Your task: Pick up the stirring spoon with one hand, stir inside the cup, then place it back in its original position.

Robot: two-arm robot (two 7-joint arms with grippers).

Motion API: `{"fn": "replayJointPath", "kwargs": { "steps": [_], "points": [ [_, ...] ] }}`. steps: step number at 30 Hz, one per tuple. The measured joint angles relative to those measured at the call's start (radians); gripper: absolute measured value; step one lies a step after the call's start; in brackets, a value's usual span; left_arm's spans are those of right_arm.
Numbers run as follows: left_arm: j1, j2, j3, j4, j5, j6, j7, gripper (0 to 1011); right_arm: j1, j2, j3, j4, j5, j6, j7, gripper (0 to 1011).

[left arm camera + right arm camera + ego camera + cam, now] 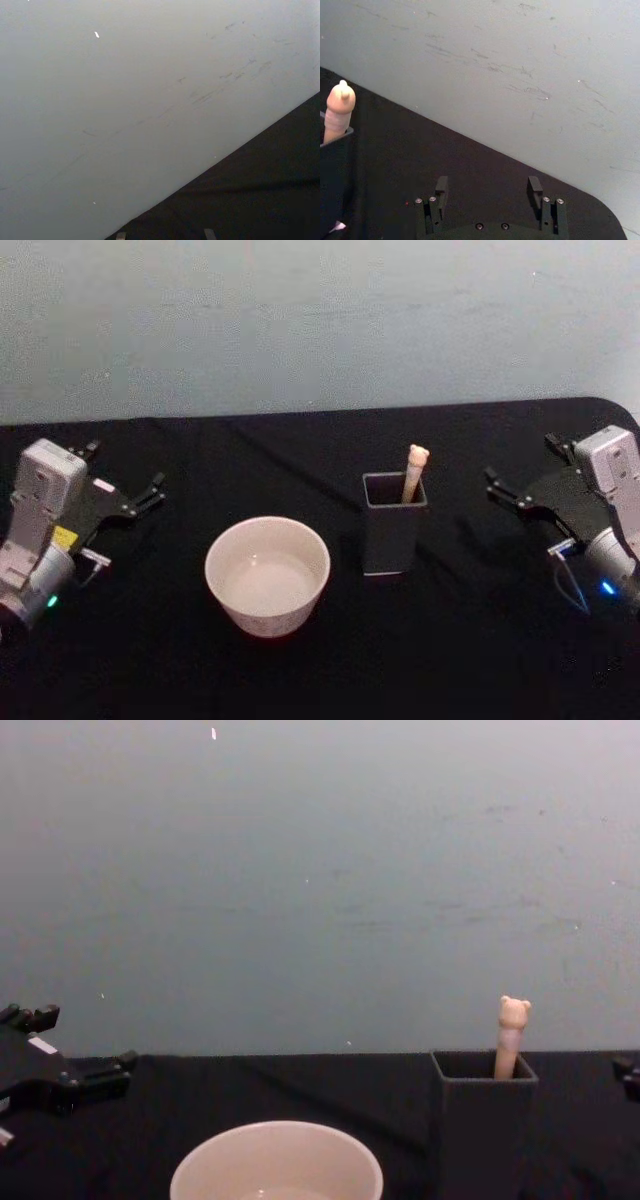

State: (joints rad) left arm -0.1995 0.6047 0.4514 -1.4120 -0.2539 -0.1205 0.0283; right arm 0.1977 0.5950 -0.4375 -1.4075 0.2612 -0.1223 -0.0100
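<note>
A: Black-clothed table (300,450), head view. The stirring spoon (415,472) stands near upright in the dark holder (393,530), bear head up, just right of the cup (267,575).
B: Bowl?
A: Hidden inside the holder. Left gripper (124,465) and right gripper (521,460) are at the table's sides, fingers apart, empty.
B: Wrist views?
A: Left: wall (125,100), cloth. Right: beige handle tip.
B: Chest?
A: Cup base cut off.

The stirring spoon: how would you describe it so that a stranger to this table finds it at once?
On the black table, right of the cream cup, stands a dark grey square holder. The stirring spoon stands inside it, the only thing with a beige bear-head top.
</note>
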Motion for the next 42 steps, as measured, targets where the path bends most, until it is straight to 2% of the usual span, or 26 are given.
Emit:
{"fn": "replayJointPath", "kwargs": {
  "steps": [11,14,18,24,34,42],
  "points": [
    [0.000,0.000,0.000,0.000,0.000,0.000,0.000,1002,-0.011,-0.032,0.066,-0.003,0.079,-0.054,0.073,1000],
    [0.000,0.000,0.000,0.000,0.000,0.000,0.000,1001,-0.007,-0.044,0.089,-0.006,0.126,-0.091,0.124,1000],
    [0.000,0.000,0.000,0.000,0.000,0.000,0.000,1001,0.004,-0.064,0.111,-0.008,0.206,-0.141,0.226,1000],
    [0.000,0.000,0.000,0.000,0.000,0.000,0.000,1001,0.015,-0.082,0.107,-0.013,0.254,-0.171,0.336,1000],
    [0.000,0.000,0.000,0.000,0.000,0.000,0.000,1001,0.031,-0.107,0.073,0.016,0.273,-0.142,0.455,1000],
    [0.000,0.000,0.000,0.000,0.000,0.000,0.000,1001,0.045,-0.130,0.055,0.050,0.246,-0.121,0.487,1002]
  ]
}}
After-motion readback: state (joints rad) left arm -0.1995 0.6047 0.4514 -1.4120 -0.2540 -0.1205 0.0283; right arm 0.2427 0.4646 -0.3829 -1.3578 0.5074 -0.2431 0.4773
